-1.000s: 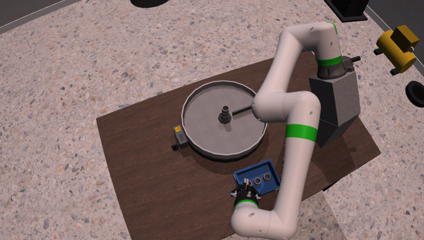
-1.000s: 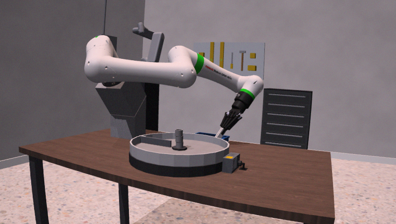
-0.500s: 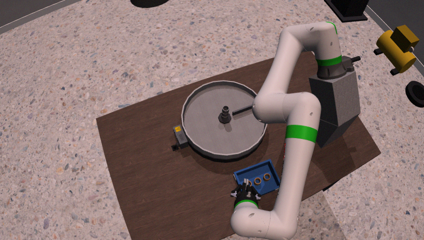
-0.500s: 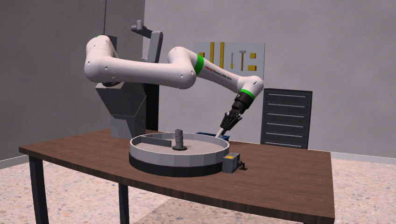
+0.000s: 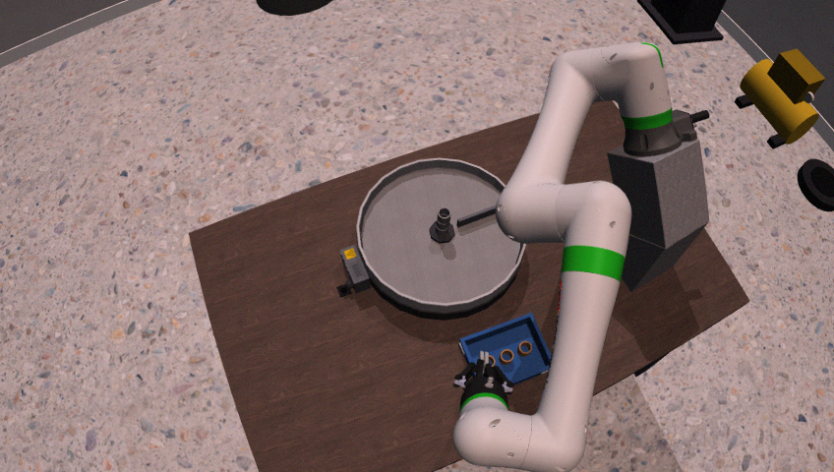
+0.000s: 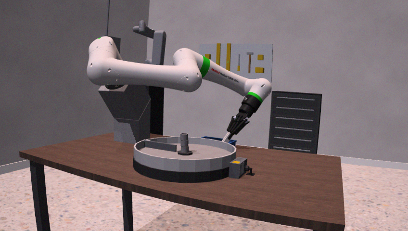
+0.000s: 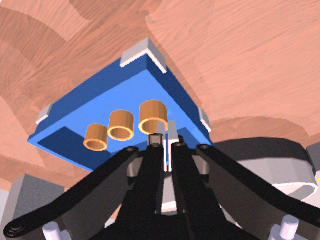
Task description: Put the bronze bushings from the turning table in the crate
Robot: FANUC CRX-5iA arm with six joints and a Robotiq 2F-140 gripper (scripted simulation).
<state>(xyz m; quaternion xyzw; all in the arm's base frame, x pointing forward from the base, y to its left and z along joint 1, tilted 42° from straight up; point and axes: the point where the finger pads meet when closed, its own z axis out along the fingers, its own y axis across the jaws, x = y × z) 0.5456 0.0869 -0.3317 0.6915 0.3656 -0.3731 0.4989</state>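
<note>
- The gripper (image 5: 484,354) (image 6: 225,137) (image 7: 166,132) has its fingers nearly together, clamped, it seems, on the wall of a bronze bushing, their tips at the crate.
- That held bushing (image 5: 491,360) (image 7: 153,111) is over or inside the crate, towards the end away from the robot's base; whether it touches the crate floor I cannot tell.
- Just beside it, a second bronze bushing (image 5: 501,356) (image 7: 121,120) stands in the crate, with a third (image 5: 519,349) (image 7: 96,131) beyond.
- The crate (image 5: 496,327) (image 6: 233,142) (image 7: 140,85) has walls close to the fingertips; its open floor lies mostly on the side nearer the turning table.
- Setting down looks like the step in hand. Next: seat the bushing, part the fingers a little, then back out along their slant without nudging the neighbour or rim.
- The turning table (image 5: 403,300) (image 6: 183,163) (image 7: 280,167) stands near the crate, its raised edge to be cleared. Steel bushings seem to stand stacked at its middle, but the elbow (image 5: 529,213) (image 6: 187,81) hides part from above, so I cannot tell about any others.
</note>
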